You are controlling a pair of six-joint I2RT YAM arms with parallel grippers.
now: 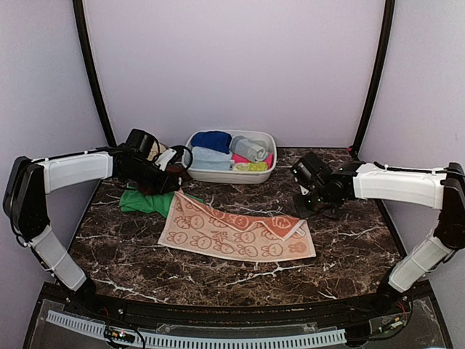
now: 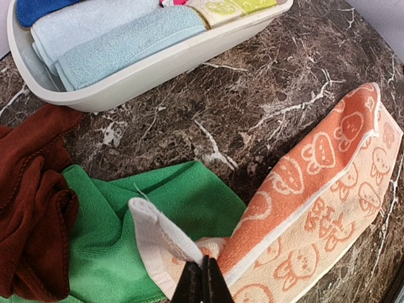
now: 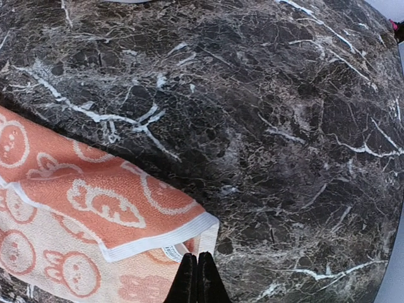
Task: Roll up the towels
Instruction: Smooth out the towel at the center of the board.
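Orange terry towel with cream prints (image 1: 232,236), seen from above, lies spread on the dark marble table (image 1: 349,251), far edge folded over. Left wrist: my left claw (image 2: 203,281) is clamped on its limp white-hemmed corner. Right wrist: my right claw (image 3: 194,278) is closed at the other corner; whether it grips cloth I cannot tell. It should handle light and floppy, so I would hold it by the hems.

Three loose towels (image 1: 240,234), one white basin (image 1: 251,176), two arms (image 1: 76,169)

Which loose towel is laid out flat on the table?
The orange towel with cream prints, far edge folded over; the green towel and rust-brown towel lie crumpled together beside it.
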